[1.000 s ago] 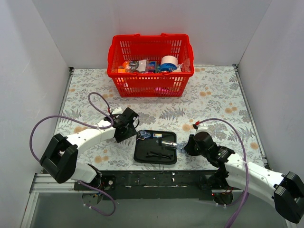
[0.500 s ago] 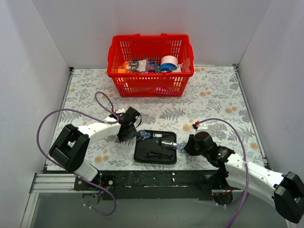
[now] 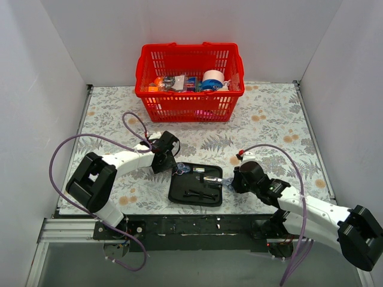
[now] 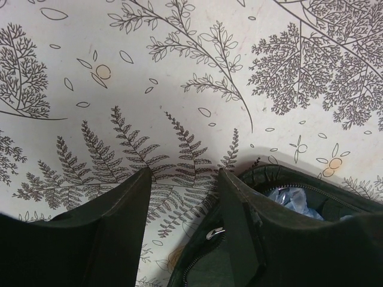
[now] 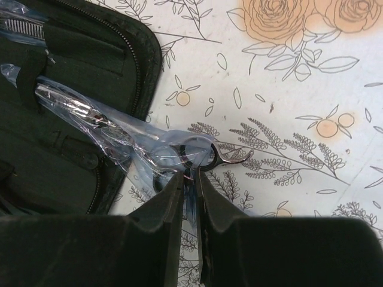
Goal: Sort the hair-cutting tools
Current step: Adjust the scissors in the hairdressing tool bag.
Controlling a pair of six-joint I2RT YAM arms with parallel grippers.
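Right gripper (image 5: 190, 176) was pinching the loop end of the wrapped scissors (image 5: 78, 107), whose long axis ran up-left onto the black pouch (image 5: 90, 48). Left gripper (image 4: 182, 197) stood half spread over the tabletop (image 4: 179, 72), with the second scissors (image 4: 293, 200) just to its lower right.

This is a robotics lab test cell rather than a home or shop. Plain white panel walls (image 3: 60, 60) close in three sides of a surface covered with grey floral-printed sheet (image 3: 269, 119). Two white-and-black jointed robot arms, the left one (image 3: 122, 160) and the right one (image 3: 311, 208), are mounted on a black base plate (image 3: 197, 226) fixed to a bare aluminium frame (image 3: 51, 230) at the near edge. Loose purple cables (image 3: 60, 156) loop from them. A red plastic mesh basket (image 3: 188, 46) stands at the back like a set-out prop.
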